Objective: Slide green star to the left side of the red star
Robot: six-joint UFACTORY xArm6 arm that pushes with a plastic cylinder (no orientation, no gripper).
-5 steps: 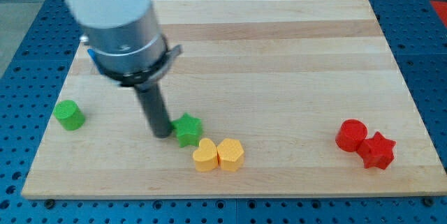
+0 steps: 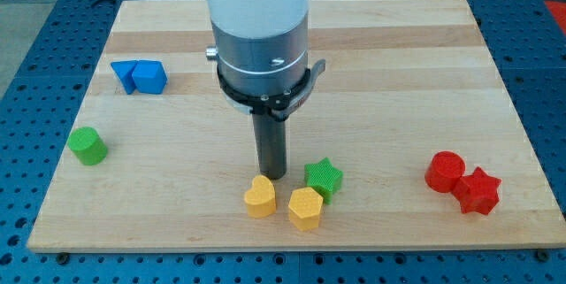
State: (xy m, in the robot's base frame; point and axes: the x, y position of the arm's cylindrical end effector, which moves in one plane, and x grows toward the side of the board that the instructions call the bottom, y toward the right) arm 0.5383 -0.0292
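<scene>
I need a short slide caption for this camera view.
My tip beside the green star, far left of the red star.

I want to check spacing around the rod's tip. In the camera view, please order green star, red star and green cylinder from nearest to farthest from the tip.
Measured from my tip:
1. Green star, just to its right.
2. Green cylinder, far to the view's left.
3. Red star, far to the view's right.

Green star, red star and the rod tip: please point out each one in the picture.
green star (image 2: pixel 325 178): camera view, middle of its top face.
red star (image 2: pixel 478 189): camera view, centre of its top face.
my tip (image 2: pixel 272 176): camera view, rod's very lower end.
</scene>
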